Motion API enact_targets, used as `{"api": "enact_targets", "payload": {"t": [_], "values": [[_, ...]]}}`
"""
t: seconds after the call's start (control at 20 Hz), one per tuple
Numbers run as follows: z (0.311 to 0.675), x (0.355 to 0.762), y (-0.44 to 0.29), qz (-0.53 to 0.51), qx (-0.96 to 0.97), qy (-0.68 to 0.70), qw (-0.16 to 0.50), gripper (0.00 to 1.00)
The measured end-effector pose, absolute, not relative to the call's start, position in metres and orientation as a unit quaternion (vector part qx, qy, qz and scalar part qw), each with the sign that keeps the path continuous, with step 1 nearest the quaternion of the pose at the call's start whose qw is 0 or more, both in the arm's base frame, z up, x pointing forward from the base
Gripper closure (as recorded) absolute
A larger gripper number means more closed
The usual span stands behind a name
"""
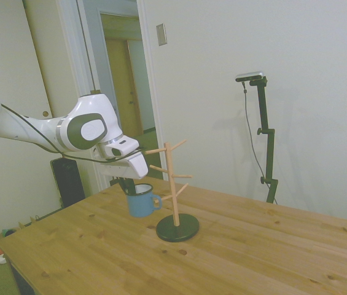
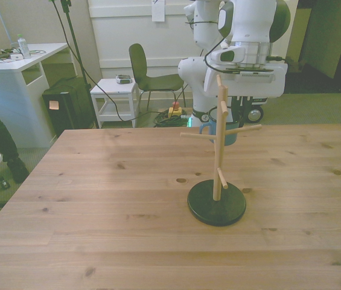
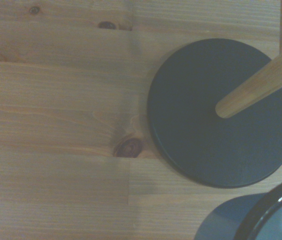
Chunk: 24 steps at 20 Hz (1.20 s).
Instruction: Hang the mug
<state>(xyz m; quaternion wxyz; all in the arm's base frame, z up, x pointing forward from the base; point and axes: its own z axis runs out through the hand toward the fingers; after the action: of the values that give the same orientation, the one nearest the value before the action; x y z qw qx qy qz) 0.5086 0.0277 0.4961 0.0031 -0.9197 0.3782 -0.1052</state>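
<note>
Blue mug (image 1: 140, 204) with dark rim, pale wooden rack (image 1: 173, 184), black base (image 1: 177, 228)

I see wooden table (image 2: 98, 199), pine planks w/ dark knots. Only thing on it: mug tree (image 2: 219, 145), wooden post w/ pegs, round black base (image 2: 216, 203) flat on table, approx mid, toward front view's right.

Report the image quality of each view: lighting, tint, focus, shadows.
Side view: dim, greenish, soft; faint shadow on the wall. Front view: even light, the mug partly hidden behind the mug tree. Wrist view: the dark base fairly sharp, the near peg and mug rim blurred.
</note>
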Motion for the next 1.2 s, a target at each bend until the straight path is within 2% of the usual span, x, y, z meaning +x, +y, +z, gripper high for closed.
{"api": "enact_targets", "payload": {"t": [1.1, 1.15, 1.2], "values": [[0.49, 0.538, 0.033, -0.107, -0.92, 0.377, -0.003, 1.0], [0.491, 0.54, 0.033, -0.109, -0.919, 0.379, -0.001, 0.0], [0.491, 0.542, 0.032, -0.112, -0.918, 0.381, 0.001, 0.0]]}}
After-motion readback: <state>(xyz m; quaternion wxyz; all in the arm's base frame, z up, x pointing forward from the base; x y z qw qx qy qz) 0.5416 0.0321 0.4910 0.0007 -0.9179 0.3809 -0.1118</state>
